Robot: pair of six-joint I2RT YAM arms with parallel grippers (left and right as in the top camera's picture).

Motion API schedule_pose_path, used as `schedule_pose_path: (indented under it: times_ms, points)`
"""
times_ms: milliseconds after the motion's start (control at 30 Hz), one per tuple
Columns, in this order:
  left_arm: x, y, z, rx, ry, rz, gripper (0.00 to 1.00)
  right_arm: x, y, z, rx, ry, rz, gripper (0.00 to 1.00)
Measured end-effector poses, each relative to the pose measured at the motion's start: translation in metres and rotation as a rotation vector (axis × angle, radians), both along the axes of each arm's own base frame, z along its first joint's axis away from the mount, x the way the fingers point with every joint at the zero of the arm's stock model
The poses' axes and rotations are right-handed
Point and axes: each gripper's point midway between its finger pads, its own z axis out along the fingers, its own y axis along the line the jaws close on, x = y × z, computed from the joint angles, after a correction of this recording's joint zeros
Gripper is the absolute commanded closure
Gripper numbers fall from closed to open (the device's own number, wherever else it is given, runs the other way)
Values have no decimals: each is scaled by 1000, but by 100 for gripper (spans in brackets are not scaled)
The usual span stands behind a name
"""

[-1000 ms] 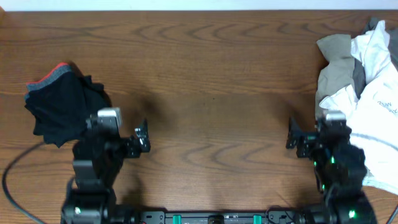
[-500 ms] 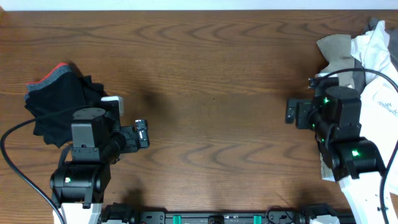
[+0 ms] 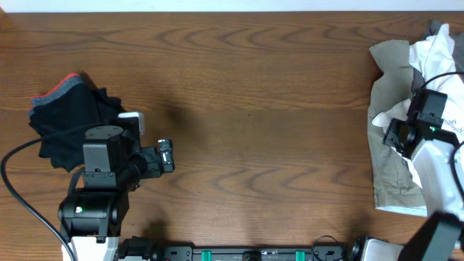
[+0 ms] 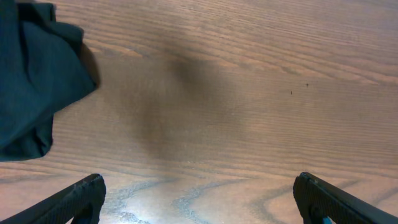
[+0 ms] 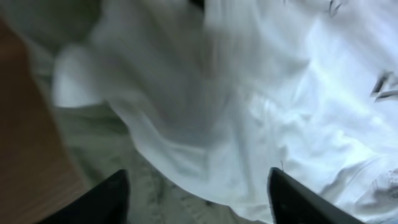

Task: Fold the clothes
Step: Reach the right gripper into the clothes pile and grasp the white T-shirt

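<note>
The clothes lie in two heaps. A crumpled white T-shirt (image 3: 438,54) rests on a beige garment (image 3: 391,72) at the table's right edge. A black heap (image 3: 69,123) with grey and red trim sits at the left. My right gripper (image 3: 397,135) hovers low over the right heap. In the right wrist view its jaws (image 5: 199,202) stand apart, straddling the white T-shirt (image 5: 249,106) where it overlaps the beige garment (image 5: 106,149). My left gripper (image 3: 165,156) is open over bare wood, right of the black heap (image 4: 31,81). Nothing lies between its fingers (image 4: 74,202).
A grey garment (image 3: 419,87) peeks out between the white and beige cloth. The brown wooden table (image 3: 254,109) stretches between the two heaps. A black cable (image 3: 22,196) loops beside the left arm's base near the front edge.
My right arm has moved right and down over the right heap, and its jaws have narrowed. The left arm shifted slightly at first, then held still.
</note>
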Motion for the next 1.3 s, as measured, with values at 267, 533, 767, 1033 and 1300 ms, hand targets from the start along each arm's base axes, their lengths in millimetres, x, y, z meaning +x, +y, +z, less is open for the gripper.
schedule_pose_path:
  times_ms: [267,533,767,1033,1300]
  points:
    - [0,0,0,0,0,0,2,-10,-11,-32,16,99,-45,54]
    - [0,0,0,0,0,0,2,-7,-13,-31,8,85,-48,51]
    - [0,0,0,0,0,0,2,2,-16,-28,-7,46,-50,58]
    - [0,0,0,0,0,0,2,2,-17,-30,-6,49,-49,64]
    - [0,0,0,0,0,0,2,2,-16,-30,-1,47,-49,54]
